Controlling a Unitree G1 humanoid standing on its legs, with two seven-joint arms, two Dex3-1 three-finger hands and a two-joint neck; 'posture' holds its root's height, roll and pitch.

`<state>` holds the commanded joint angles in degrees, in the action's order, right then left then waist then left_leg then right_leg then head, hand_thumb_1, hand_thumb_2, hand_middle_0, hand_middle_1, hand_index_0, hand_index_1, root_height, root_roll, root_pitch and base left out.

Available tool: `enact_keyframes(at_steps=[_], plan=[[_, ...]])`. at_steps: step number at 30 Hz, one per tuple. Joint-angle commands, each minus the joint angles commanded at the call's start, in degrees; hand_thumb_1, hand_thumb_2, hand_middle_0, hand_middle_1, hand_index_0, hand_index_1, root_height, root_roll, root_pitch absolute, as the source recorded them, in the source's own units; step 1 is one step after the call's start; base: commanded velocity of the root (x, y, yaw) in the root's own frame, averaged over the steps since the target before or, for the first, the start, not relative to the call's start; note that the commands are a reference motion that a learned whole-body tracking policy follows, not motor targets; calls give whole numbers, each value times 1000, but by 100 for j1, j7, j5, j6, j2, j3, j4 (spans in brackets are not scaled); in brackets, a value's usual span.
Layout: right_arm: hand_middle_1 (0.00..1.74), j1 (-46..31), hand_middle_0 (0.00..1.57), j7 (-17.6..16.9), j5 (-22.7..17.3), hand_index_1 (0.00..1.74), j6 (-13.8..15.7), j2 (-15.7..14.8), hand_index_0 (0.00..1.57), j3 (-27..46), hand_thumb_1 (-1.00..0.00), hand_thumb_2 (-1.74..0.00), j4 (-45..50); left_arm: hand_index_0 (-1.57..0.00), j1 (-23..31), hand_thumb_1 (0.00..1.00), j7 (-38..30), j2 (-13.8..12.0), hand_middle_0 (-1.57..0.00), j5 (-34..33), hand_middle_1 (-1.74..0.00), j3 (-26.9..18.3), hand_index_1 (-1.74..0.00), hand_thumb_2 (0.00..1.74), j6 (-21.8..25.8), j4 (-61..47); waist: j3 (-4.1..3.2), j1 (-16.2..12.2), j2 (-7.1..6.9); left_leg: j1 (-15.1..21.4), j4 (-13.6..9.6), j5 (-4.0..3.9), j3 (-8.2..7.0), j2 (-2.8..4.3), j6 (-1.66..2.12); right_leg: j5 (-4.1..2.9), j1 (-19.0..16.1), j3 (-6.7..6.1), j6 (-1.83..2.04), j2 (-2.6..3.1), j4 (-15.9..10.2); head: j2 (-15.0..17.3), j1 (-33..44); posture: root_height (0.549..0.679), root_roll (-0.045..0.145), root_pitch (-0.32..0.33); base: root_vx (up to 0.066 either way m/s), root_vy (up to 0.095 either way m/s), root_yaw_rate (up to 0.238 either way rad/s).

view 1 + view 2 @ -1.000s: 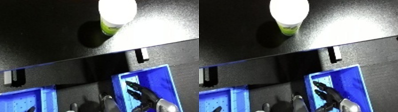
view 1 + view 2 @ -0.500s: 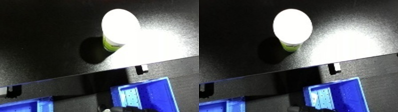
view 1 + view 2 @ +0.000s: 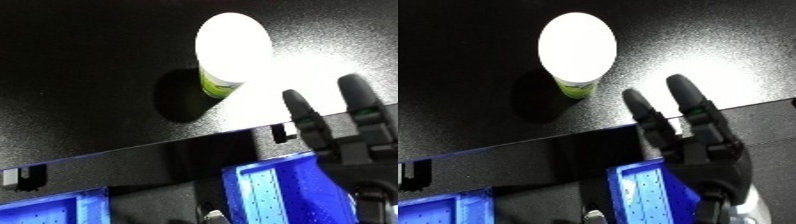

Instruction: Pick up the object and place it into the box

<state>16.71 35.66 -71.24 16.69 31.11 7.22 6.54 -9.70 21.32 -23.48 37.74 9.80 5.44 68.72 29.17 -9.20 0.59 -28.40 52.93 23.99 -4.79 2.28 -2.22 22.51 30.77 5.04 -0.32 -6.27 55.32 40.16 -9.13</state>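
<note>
A small container (image 3: pixel 578 55) with a bright white lid and a green label stands upright on the black table (image 3: pixel 469 60). My right hand (image 3: pixel 696 142) reaches up from the lower right with its fingers (image 3: pixel 687 100) straight and open, holding nothing. Its fingertips sit a little to the right of the container and nearer to me, apart from it. A blue bin (image 3: pixel 280 192) lies under the hand below the table's front edge. My left hand is out of view.
A second blue bin (image 3: pixel 53 212) shows at the lower left corner. The table's front edge (image 3: pixel 531 155) runs across the views, with small brackets (image 3: pixel 22 177) on it. The table surface to the left is dark.
My right hand has risen from over the blue bin into view, reaching toward the container. The camera has tilted, so the container appears lower and about the same size.
</note>
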Motion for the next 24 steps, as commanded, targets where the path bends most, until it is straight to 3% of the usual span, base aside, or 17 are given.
enact_keyframes(at_steps=[1, 2, 4, 5, 6, 7, 13, 18, 24], plan=[[0, 63, 0, -216, 134, 0, 132, 39, 0, 50, 0, 0, -13, 0, 16, 0, 3, 9, 0, 1, 0, 6, 0, 0, -9, -14, -1, 2, 12, 17, -15, -5, -8, -5, -1, -1, -13, -6, -6, 5, -13, 15, -17, 614, 69, -5, 25, 37, 2], [0, 63, 0, -216, 134, 0, 132, 39, 0, 50, 0, 0, -13, 0, 16, 0, 3, 9, 0, 1, 0, 6, 0, 0, -9, -14, -1, 2, 12, 17, -15, -5, -8, -5, -1, -1, -13, -6, -6, 5, -13, 15, -17, 614, 69, -5, 25, 37, 2], [0, 209, 0, -756, 562, 0, 331, 133, 0, 123, 0, 0, -44, 0, 37, 0, -4, 32, 0, 6, 0, 25, 0, 0, -35, -53, 2, 7, 35, 53, -52, -19, -20, -11, 0, -8, -41, -15, -13, 13, -42, 36, -64, 615, 70, -8, 24, 34, 7], [0, 361, 0, -1361, 1109, 0, 381, 251, 0, 146, 0, 0, -83, 0, 45, 0, -32, 57, 0, 7, 0, 51, 0, 0, -74, -108, 11, 19, 53, 85, -92, -41, -27, -22, 3, -20, -70, -24, -22, 25, -80, 34, -100, 615, 71, -11, 11, 23, 6], [0, 361, 0, -1361, 1109, 0, 381, 251, 0, 146, 0, 0, -83, 0, 45, 0, -32, 57, 0, 7, 0, 51, 0, 0, -74, -108, 11, 19, 53, 85, -92, -41, -27, -22, 3, -20, -70, -24, -22, 25, -80, 34, -100, 615, 71, -11, 11, 23, 6], [0, 519, 0, -1966, 1675, 0, 285, 396, 0, 96, 0, 0, -126, 0, 43, 0, -72, 78, 0, 10, 0, 86, 0, 0, -113, -163, 27, 37, 65, 110, -131, -69, -28, -34, 2, -35, -90, -33, -35, 37, -115, 19, -133, 616, 72, -13, -2, 17, 4], [0, 1064, 0, -3310, 2771, 0, -422, 757, 0, -367, 0, 0, -325, 0, 11, 0, -190, 120, 0, -10, 0, 214, 0, 0, -173, -260, 59, 138, 70, 157, -216, -137, -1, -55, -5, -63, -137, -37, -71, 57, -190, -39, -308, 617, 72, -19, -4, -3, 26], [0, 1602, 0, -3898, 3231, 0, -1031, 891, 0, -909, 0, 0, -604, 0, -40, 0, -260, 147, 0, -34, 0, 323, 0, 0, -184, -283, 63, 249, 90, 152, -259, -175, 45, -89, -18, -44, -140, -28, -108, 53, -184, -161, -477, 616, 71, -20, -6, -9, 49], [0, 2165, 0, -4151, 3420, 0, -1498, 854, 0, -1414, 0, 0, -985, 0, -120, 0, -303, 185, 0, -172, 0, 383, 0, 0, -192, -218, 63, 402, 111, 139, -239, -170, 109, -130, -37, 3, -129, -8, -148, 21, -114, -267, -754, 614, 71, -24, 0, -17, 84]])
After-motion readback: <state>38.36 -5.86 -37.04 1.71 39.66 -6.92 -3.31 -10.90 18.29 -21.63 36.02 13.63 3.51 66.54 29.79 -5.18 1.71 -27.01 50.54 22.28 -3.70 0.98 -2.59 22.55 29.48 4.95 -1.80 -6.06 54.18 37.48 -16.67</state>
